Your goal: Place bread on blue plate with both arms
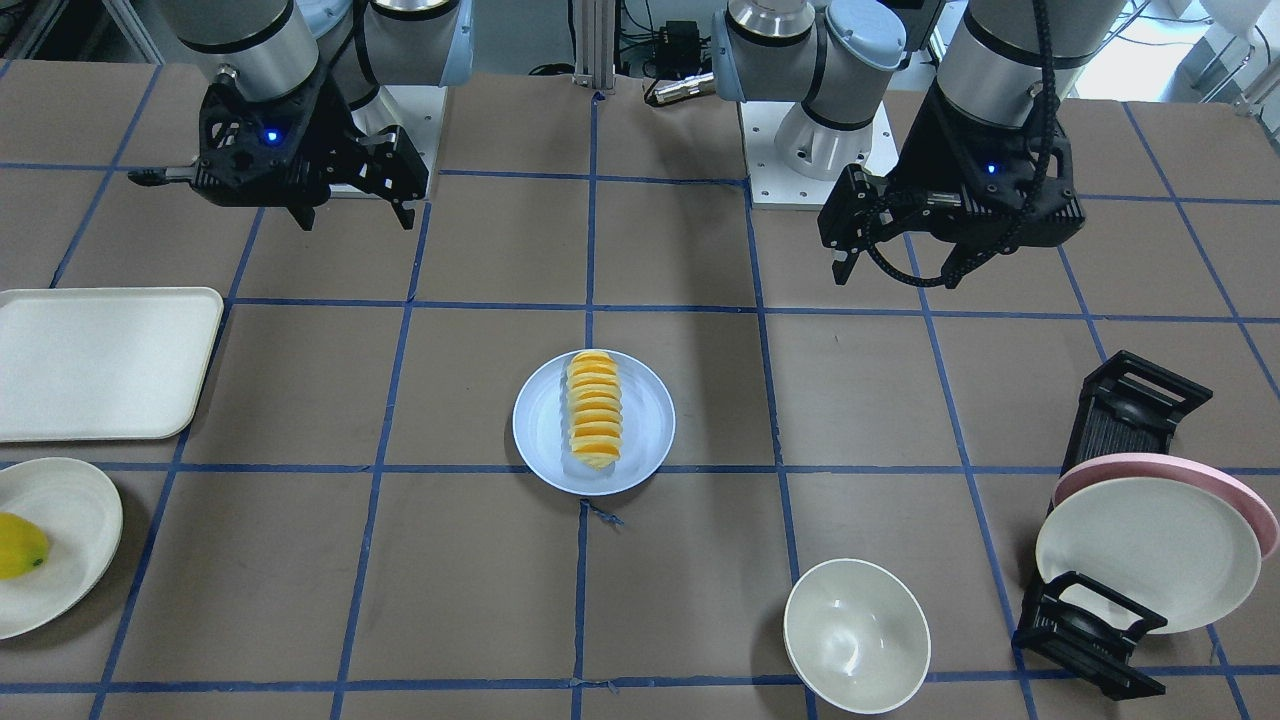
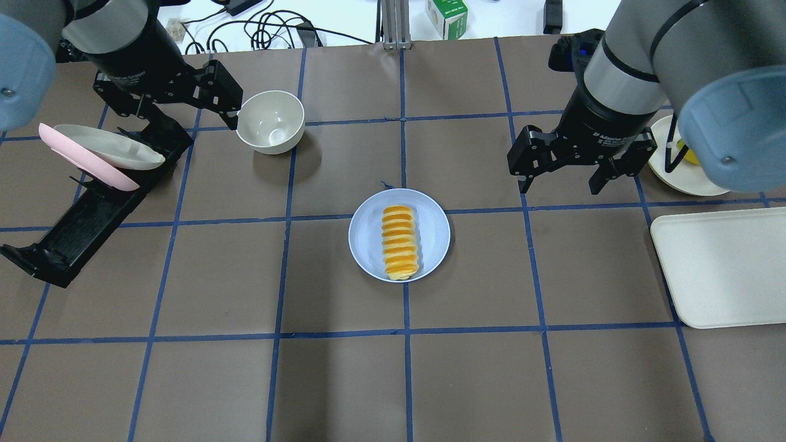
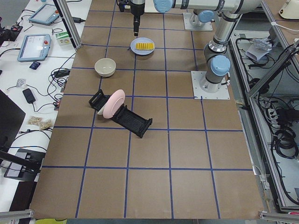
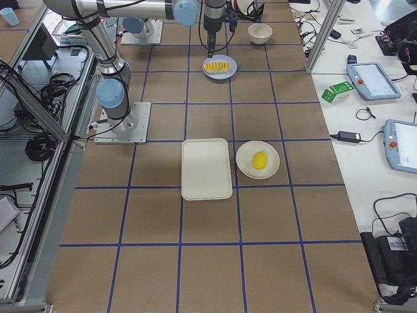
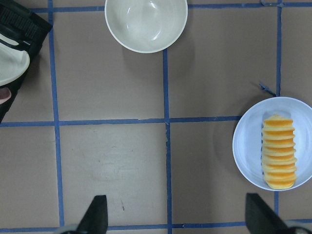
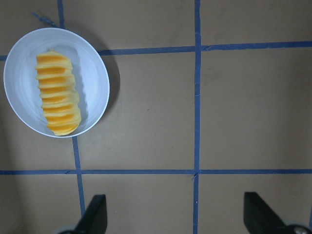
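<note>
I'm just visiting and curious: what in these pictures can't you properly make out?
- The yellow fruit: cut off by the front-facing view's edge, and mostly behind the right arm in the overhead view.
- The pink plate: in the front-facing view, the cream plate leaning in front hides all but its rim.
- The left gripper: in its own wrist view, only two fingertips show at the bottom edge.

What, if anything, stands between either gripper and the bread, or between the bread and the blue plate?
Nothing visible. The bread already lies on the blue plate. The left gripper and right gripper hang open to either side, with only table surface between.
</note>
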Robot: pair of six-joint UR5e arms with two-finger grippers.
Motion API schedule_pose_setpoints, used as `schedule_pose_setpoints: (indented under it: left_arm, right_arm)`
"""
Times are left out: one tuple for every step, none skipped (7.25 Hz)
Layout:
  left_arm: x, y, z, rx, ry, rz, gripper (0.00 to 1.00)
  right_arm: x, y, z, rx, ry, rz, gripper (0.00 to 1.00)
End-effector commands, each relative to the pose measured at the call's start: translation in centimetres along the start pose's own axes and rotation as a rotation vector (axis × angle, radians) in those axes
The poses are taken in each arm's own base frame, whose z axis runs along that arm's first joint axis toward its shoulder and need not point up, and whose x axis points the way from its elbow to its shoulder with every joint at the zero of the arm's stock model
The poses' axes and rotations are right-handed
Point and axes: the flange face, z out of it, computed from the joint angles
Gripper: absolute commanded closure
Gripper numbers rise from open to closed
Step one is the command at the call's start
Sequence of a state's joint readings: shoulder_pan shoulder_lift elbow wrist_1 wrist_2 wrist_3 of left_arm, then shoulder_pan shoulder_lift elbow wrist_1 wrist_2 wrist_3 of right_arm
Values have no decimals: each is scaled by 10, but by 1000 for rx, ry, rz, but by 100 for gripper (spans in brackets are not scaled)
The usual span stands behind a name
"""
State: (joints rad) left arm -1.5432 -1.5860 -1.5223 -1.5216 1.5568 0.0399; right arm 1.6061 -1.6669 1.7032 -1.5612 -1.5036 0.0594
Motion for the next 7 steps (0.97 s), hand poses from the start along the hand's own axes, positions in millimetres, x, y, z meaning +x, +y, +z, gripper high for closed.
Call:
schedule_pose_setpoints:
  left_arm:
    - [0,1,0,0,0,0,0]
    - [0,1,0,0,0,0,0]
    - [0,0,-1,2,1,0,0]
    - [0,2,1,-7,2,0,0]
    - [1,6,13,-31,7,-7,0]
    - [1,9,18,-39,4,-7,0]
    - [1,9,15,-34,0,-7,0]
  right_arm:
    - [6,0,-5,7,30,9,0]
    - [10,-1,-3,4,36,17,0]
    - [17,1,-6,12,93,17,0]
    - [19,1,-7,18,116,17,0]
    - [19,1,-7,16,118,17,0]
    - [20,-3,-8,24,116,5,0]
    - [19,-1,-11,30,110,5,0]
